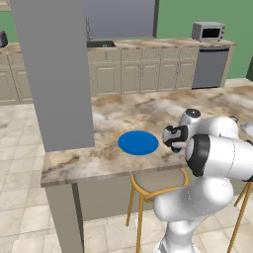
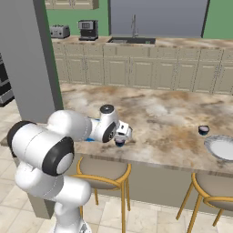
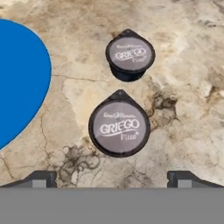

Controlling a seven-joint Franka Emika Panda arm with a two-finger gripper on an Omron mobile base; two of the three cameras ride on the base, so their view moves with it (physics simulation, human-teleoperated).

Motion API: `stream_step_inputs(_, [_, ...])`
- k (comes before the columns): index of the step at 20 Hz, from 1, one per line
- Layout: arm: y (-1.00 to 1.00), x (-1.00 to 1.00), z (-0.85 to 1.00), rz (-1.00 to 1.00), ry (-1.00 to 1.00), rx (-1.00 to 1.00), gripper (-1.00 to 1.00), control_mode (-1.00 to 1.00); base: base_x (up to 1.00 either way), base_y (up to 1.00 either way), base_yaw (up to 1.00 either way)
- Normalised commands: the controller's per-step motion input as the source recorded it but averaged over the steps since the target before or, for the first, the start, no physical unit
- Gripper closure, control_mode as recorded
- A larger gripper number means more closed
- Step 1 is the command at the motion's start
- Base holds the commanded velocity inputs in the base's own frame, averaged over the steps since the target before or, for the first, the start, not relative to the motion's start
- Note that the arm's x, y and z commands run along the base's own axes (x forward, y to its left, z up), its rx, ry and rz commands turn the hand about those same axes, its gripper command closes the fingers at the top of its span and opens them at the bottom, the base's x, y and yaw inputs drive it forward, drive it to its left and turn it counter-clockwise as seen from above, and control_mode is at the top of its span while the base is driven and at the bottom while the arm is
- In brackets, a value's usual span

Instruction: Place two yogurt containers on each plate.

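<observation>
Two yogurt containers lie on the marble counter just right of the blue plate (image 3: 19,78) in the hand view: a nearer one (image 3: 119,127) and a farther one (image 3: 130,55), both dark cups with grey "GRIEGO" lids. My gripper (image 3: 114,179) hovers above the nearer cup, open, its fingertips (image 3: 41,178) spread wider than the cup. The left base view has the blue plate (image 1: 138,142) left of my gripper (image 1: 174,144). In the right base view my gripper (image 2: 122,137) hangs over one cup (image 2: 119,143). Another yogurt container (image 2: 203,130) stands beside the grey-white plate (image 2: 221,148).
A wide grey pillar (image 1: 54,74) rises at the counter's left end. Wooden stools (image 2: 102,175) stand under the front edge of the island (image 2: 173,113). The back counter holds a microwave (image 1: 208,31), a sink (image 2: 132,40) and a toaster (image 2: 59,31).
</observation>
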Motion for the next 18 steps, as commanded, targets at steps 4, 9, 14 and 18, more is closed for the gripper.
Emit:
stream_step_inputs(4, [0.00,0.28,-0.18,0.00,0.00,0.00,-1.00,-1.00,0.00,0.00,0.00])
stream_step_inputs(9, [-0.03,0.20,-0.19,0.00,0.00,0.00,-1.00,-1.00,0.00,0.00,0.00])
stream_step_inputs(14, [-0.12,0.06,-0.19,0.00,0.00,0.00,-1.00,-1.00,0.00,0.00,0.00])
stream_step_inputs(18, [-0.08,0.08,-0.19,0.00,0.00,0.00,-1.00,-1.00,0.00,0.00,0.00])
